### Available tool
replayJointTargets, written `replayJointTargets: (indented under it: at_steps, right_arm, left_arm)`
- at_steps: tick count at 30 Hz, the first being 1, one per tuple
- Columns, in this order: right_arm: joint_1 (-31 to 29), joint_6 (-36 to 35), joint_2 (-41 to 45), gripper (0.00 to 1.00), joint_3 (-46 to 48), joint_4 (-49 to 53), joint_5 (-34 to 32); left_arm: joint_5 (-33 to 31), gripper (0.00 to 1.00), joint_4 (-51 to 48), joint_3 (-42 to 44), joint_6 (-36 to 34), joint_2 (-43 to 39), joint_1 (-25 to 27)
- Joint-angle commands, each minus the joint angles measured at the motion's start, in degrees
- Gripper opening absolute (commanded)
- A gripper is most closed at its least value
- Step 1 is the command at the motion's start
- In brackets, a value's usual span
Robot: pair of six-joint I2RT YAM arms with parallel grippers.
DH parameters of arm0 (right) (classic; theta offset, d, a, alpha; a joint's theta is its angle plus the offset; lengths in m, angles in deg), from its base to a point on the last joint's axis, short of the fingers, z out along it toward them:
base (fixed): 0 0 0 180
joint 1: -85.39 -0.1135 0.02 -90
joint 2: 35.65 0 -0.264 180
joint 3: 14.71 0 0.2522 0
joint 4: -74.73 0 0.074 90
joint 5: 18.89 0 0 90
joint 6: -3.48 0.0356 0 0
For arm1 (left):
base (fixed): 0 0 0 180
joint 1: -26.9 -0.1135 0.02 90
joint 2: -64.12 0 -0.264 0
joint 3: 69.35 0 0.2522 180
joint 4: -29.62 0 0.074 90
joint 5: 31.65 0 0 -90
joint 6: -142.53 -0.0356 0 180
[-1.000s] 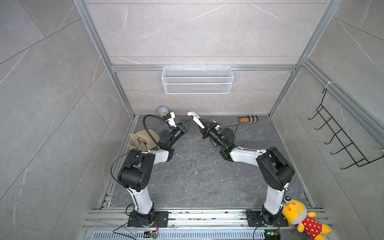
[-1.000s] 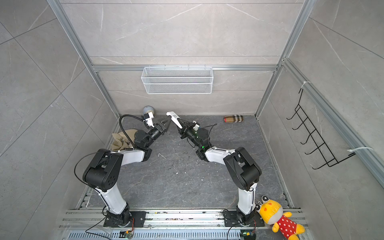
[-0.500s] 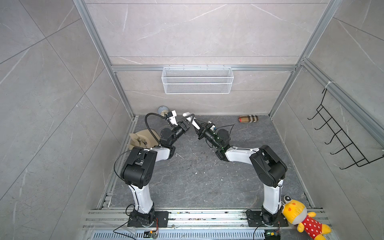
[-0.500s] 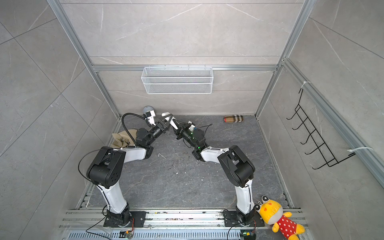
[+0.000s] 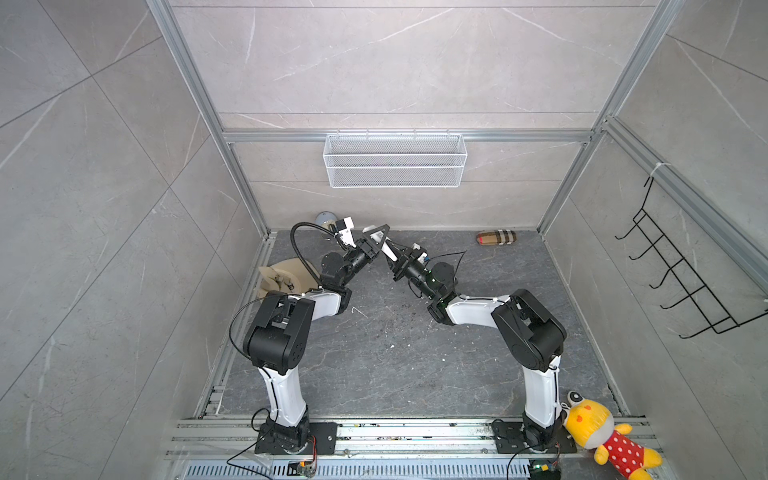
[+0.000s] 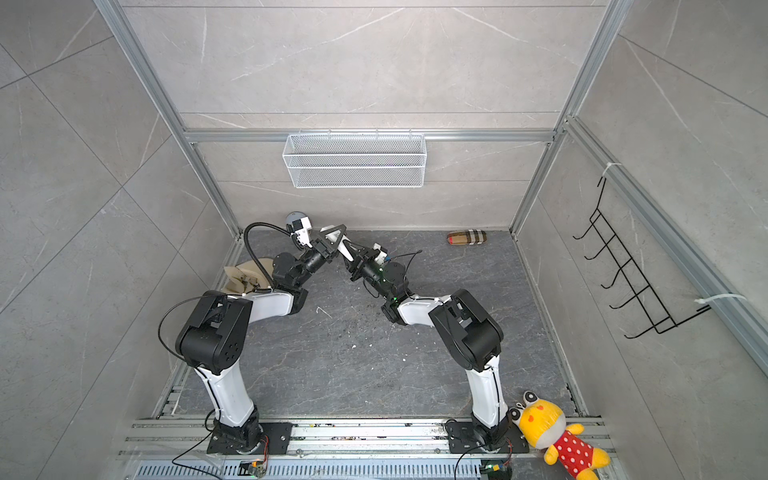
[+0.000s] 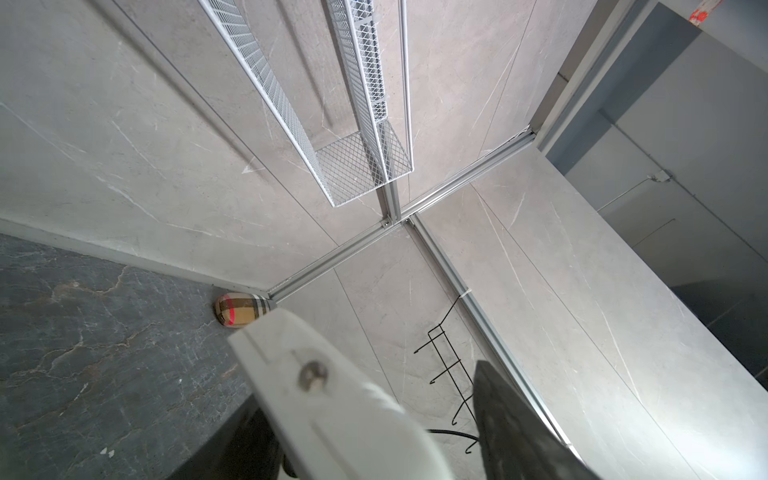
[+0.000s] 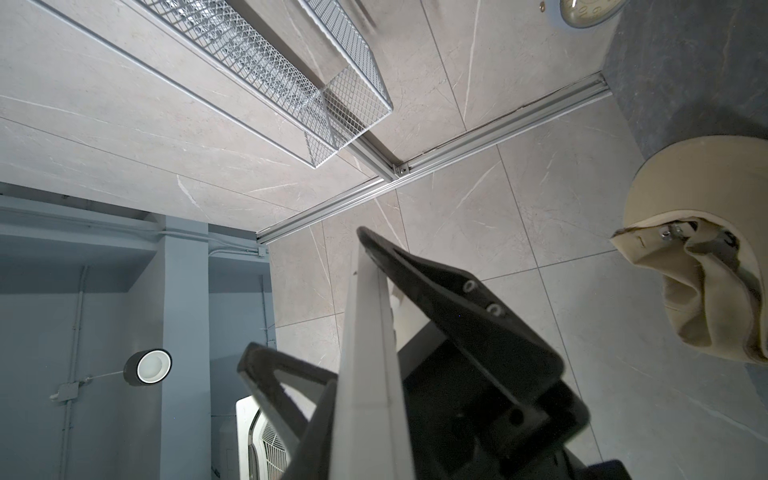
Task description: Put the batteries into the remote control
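- The right gripper (image 5: pixel 395 257) holds a white oblong plastic remote control (image 5: pixel 387 249) aloft above the rear of the dark grey marbled floor (image 5: pixel 395 353). The handset slants up and away from the arm in both top views (image 6: pixel 343 249).
- In the right wrist view the remote (image 8: pixel 365 353) shows edge-on, with the gripper's black fingers (image 8: pixel 449 307) clamped against its two faces.
- The left gripper (image 5: pixel 376 237) reaches in from the opposite side, its black triangular fingers straddling the remote's far tip (image 6: pixel 334 235).
- In the left wrist view the handset's white end (image 7: pixel 332 407) sits between the jaws, which stand apart. A clear gap separates it from the dark finger (image 7: pixel 511 424) on one side, and contact on the other side cannot be judged.
- A small round metal disc (image 7: pixel 312 376) shows on that white end; what it is cannot be told. The batteries cannot be picked out in any view.
- Around the arms are a white wire-mesh basket (image 5: pixel 395 162) on the back wall, a tartan fabric pouch (image 5: pixel 496 238) by the rear edge, a crumpled beige cloth cap (image 5: pixel 282 278) at the left wall and a yellow plush toy in red polka dots (image 5: pixel 598 436) by the right arm's base.
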Motion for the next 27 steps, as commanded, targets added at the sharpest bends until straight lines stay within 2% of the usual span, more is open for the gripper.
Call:
replayJointTargets:
  at_steps: [1,5,10,11,12,13,15,22,25,27]
  right_arm:
    - [-0.6,13.4,-1.3,0.21,-3.5,-3.9,-0.9]
    - [-0.9,13.5,-1.7,0.21,-4.1,-3.8,-0.8]
    - [-0.8,12.5,-1.5,0.21,-3.4,-3.5,-0.6]
    - [-0.7,11.7,-1.2,0.22,-3.4,-2.8,0.1]
    - [-0.4,10.5,-0.6,0.22,-3.5,-1.0,1.6]
    - [-0.1,8.6,0.1,0.21,-3.4,1.0,2.9]
    - [1.1,4.4,2.0,0.21,-3.1,6.1,5.6]
    - [4.8,-13.4,8.6,0.21,-3.2,25.5,13.0]
    - [6.0,-23.2,12.1,0.21,-4.5,36.3,15.1]
    - [6.4,-32.7,14.2,0.21,-6.8,46.6,16.1]
  left_arm:
    - [-0.1,0.64,3.8,-0.3,-1.5,-2.0,0.1]
    - [0.1,0.54,3.8,-0.1,-1.6,-2.0,0.1]
    - [-0.3,0.49,3.8,0.6,-0.8,-2.3,-0.2]
    - [-0.2,0.52,3.8,0.6,-0.1,-2.2,-0.4]
    - [0.0,0.67,3.7,0.7,0.8,-2.3,-0.7]
    - [-0.1,0.76,3.7,1.0,1.6,-2.5,-1.0]
    - [-1.3,0.81,3.7,2.4,2.7,-3.3,-1.8]
    - [-1.7,0.91,3.6,6.5,7.5,-6.4,-4.6]
    - [-1.4,0.92,3.3,8.8,8.0,-6.9,-5.9]
    - [-0.9,0.92,2.5,10.6,7.7,-7.0,-6.8]
